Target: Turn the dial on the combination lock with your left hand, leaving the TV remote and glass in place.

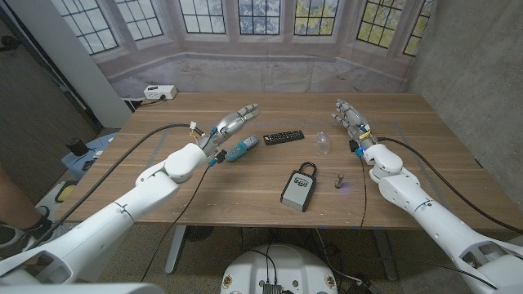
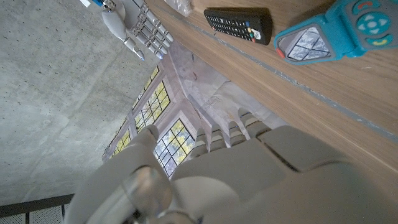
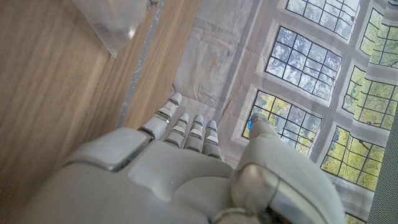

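The grey combination lock point(image 1: 298, 186) lies on the wooden table point(image 1: 245, 196) near the front middle, shackle toward the far side. Behind it lies the black TV remote point(image 1: 283, 136) point(image 2: 239, 23), with the clear glass point(image 1: 324, 142) point(image 2: 180, 5) to its right. My left hand point(image 1: 233, 121) point(image 2: 249, 174) hovers left of the remote, well behind and left of the lock, fingers stretched out and holding nothing. My right hand point(image 1: 350, 114) point(image 2: 140, 28) point(image 3: 186, 168) stands at the far right beyond the glass, fingers extended and empty.
A blue toy phone point(image 1: 241, 149) point(image 2: 339, 34) lies just beside my left wrist. A small brown peg point(image 1: 338, 179) stands right of the lock. A white power strip point(image 1: 159, 92) sits at the back left corner. A person's leg point(image 1: 16, 204) is at the left edge.
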